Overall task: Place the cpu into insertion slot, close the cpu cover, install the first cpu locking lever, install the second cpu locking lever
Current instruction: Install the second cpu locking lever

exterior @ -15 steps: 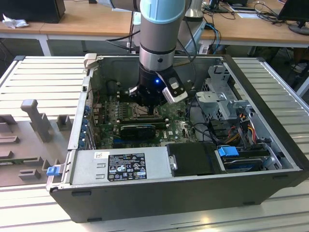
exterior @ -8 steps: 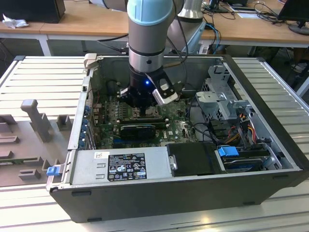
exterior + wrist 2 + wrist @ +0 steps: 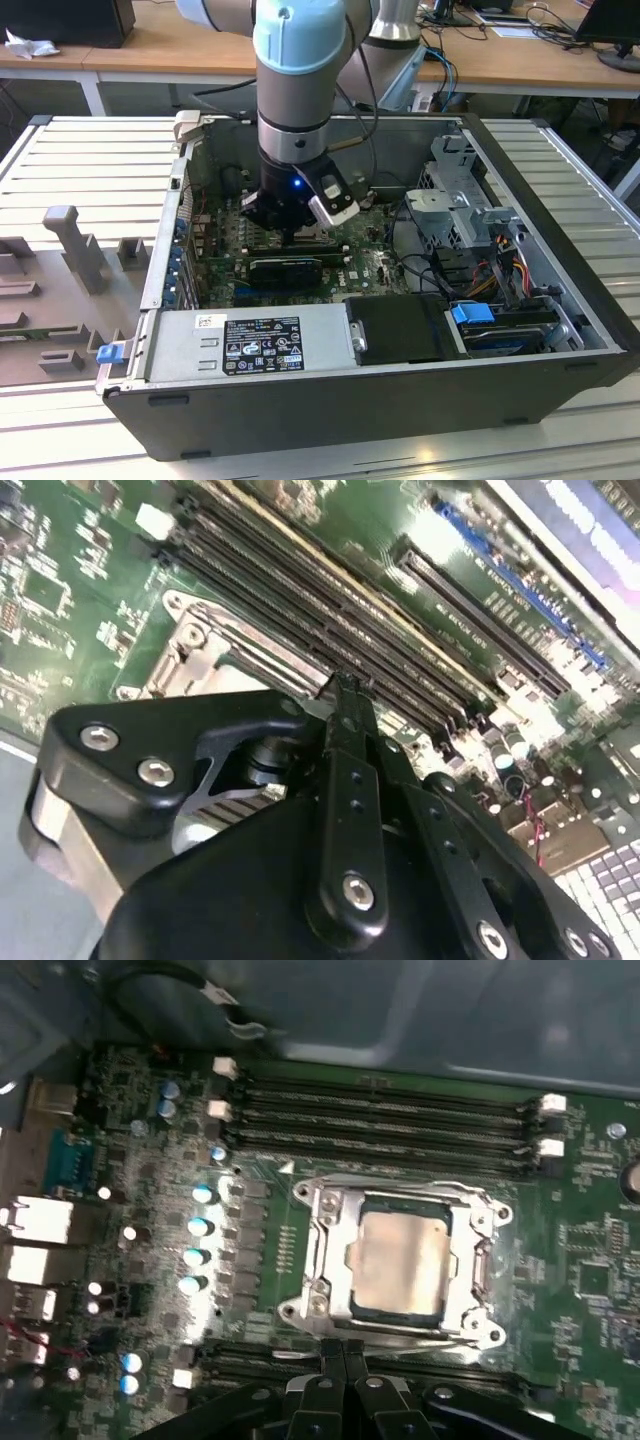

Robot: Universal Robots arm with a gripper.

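The cpu (image 3: 398,1264) lies flat in the insertion slot (image 3: 330,1260) on the green motherboard (image 3: 590,1250), its pale metal top showing through the central opening of the cpu cover (image 3: 470,1222); the cover lies down over the socket, framing the chip on all sides; thin silvery locking levers (image 3: 400,1328) run along the socket's edges, though whether they are latched cannot be told. Long black memory slots (image 3: 385,1120) run in parallel just beside one edge of the socket; a second row of slots (image 3: 250,1358) lies near the opposite edge; a line of small blue-topped capacitors (image 3: 200,1225) stands beside the socket.

The gripper (image 3: 343,1352) hangs just over the socket's edge, its two black fingers (image 3: 328,1360) pressed together with no gap between them and nothing held; in the second wrist view the fingertips (image 3: 345,695) point down close to the socket's metal frame (image 3: 190,645).

In the exterior view the arm (image 3: 297,60) reaches straight down into the open computer case (image 3: 330,410); the gripper (image 3: 289,238) sits low over the board, with a grey power supply (image 3: 240,345) near the case's front wall and a drive cage (image 3: 460,200) towards the exterior view's right.
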